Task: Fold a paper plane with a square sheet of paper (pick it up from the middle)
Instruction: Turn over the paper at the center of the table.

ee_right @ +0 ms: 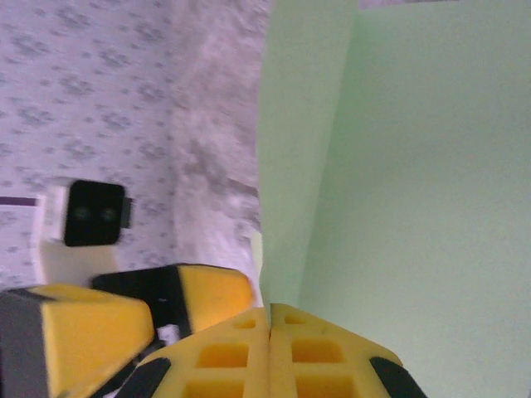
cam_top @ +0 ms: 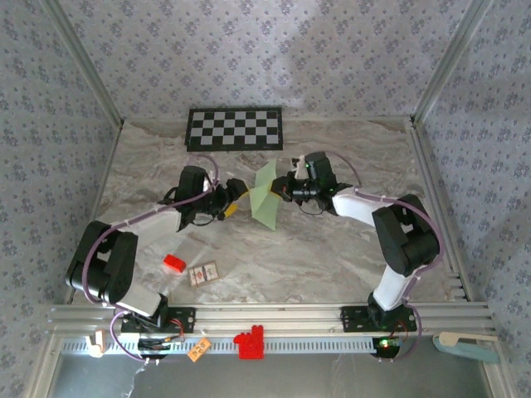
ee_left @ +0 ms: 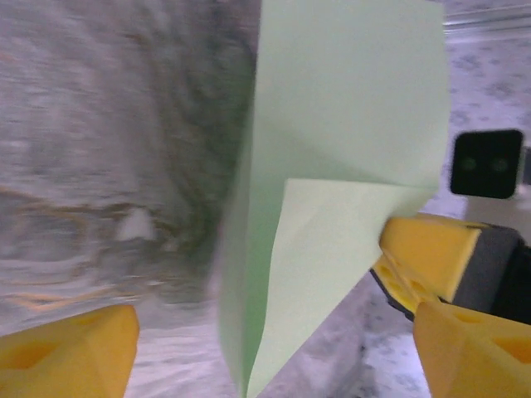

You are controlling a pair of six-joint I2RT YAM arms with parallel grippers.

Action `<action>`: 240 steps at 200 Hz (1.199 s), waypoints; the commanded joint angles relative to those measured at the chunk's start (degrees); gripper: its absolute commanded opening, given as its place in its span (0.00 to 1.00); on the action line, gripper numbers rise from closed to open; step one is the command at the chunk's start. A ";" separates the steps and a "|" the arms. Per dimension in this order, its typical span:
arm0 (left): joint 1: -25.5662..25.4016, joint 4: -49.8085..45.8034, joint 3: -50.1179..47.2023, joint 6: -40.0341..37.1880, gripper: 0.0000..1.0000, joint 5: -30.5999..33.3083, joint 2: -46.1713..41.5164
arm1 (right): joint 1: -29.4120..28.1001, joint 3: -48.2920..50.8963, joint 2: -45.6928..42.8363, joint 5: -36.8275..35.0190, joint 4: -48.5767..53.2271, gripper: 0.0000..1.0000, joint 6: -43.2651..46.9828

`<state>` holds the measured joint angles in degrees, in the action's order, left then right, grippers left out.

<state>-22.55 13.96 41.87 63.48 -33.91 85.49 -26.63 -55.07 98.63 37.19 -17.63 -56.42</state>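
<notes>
The pale green sheet of paper, folded into a pointed shape with a creased flap, stands on edge above the table's middle. My right gripper is shut on its right edge; in the right wrist view the yellow fingers meet with the paper pinched between them. My left gripper stands open just left of the sheet. In the left wrist view its fingers are spread wide, and the paper's lower point hangs between them without touching either. The right gripper's fingers show there, clamped on the sheet's edge.
A black-and-white checkerboard panel lies at the back of the marble table. A small red block and a small card lie at the front left. A red piece and an orange tag sit on the front rail.
</notes>
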 commanded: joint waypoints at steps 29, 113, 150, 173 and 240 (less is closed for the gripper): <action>-2.07 16.72 -0.28 7.14 0.92 -7.28 -0.46 | 0.87 0.14 -2.76 6.99 -10.00 0.03 -8.07; -2.68 22.29 -0.70 10.36 0.59 -7.88 -0.07 | 1.93 1.29 -2.74 8.69 -14.48 0.05 -12.17; -1.98 22.17 -1.61 10.69 0.48 -6.65 -0.50 | 2.38 1.96 -2.92 8.73 -14.22 0.06 -11.88; -1.63 21.77 -1.71 10.65 0.38 -6.30 -0.36 | 2.56 2.16 -2.90 8.89 -14.12 0.07 -11.74; -1.22 18.99 -0.85 8.19 0.11 -6.18 0.42 | 3.41 1.81 -4.92 7.47 -6.74 0.25 -7.06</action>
<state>-24.32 33.61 40.38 74.22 -40.47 85.62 -24.10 -53.39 96.79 44.84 -29.50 -67.09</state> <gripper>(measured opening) 0.131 0.195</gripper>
